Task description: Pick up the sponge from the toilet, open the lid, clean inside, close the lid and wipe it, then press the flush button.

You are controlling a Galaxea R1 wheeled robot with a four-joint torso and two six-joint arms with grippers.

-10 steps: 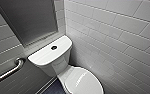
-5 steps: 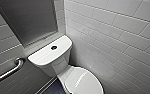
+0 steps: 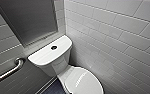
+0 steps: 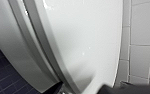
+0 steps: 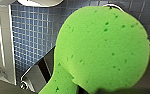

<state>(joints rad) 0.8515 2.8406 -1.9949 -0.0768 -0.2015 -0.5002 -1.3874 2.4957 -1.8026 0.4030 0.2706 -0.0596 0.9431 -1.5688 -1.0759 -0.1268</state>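
Observation:
The white toilet [image 3: 56, 65] stands in the corner, and the small dark flush button [image 3: 54, 47] sits in the middle of its tank top. Its oval lid [image 3: 85, 81] lies shut over the bowl. The left wrist view shows the glossy lid [image 4: 86, 42] from very close, with my left gripper [image 4: 93, 90] open just off its surface and nothing between its fingers. The bright green sponge [image 5: 103, 50] is large in the right wrist view. My right gripper [image 5: 78, 90] is shut on its narrow waist, above blue floor tiles.
A metal grab bar [image 3: 6, 72] runs along the left wall below a grey panel [image 3: 28, 20]. A white tiled wall [image 3: 116, 37] stands close on the toilet's right. Dark blue floor tiles [image 3: 53, 88] show to the left of the bowl.

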